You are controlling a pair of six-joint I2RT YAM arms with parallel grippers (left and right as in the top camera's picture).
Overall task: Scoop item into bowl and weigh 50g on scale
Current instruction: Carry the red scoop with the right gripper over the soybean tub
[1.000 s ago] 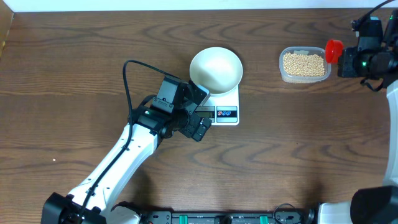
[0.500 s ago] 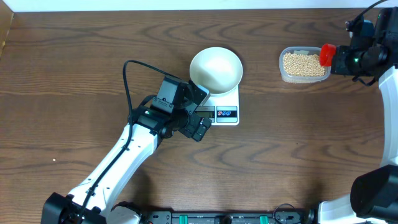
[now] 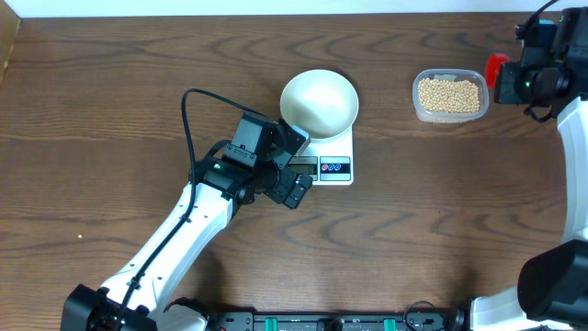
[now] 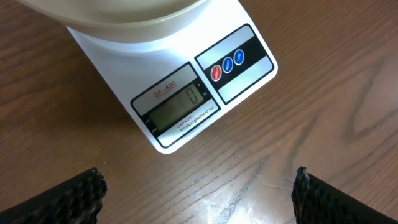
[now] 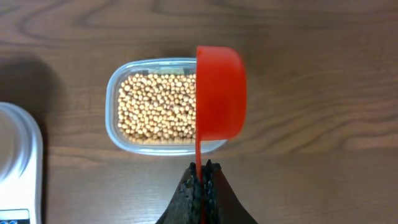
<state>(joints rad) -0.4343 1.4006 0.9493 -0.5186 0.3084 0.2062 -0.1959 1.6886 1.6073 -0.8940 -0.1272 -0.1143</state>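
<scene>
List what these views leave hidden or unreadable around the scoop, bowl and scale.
- Right wrist: the red scoop is turned side-on, hiding its inside; whether it is loaded cannot be told.
- Left wrist: the bowl is cut off by the top edge, only its rim showing.
- Left wrist: the button labels on the scale are too small to read.

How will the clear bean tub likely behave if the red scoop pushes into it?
The tub looks thin, light plastic on a smooth table, so it probably slides. The beans are small and round, likely rolling off the scoop and scattering if spilled.
</scene>
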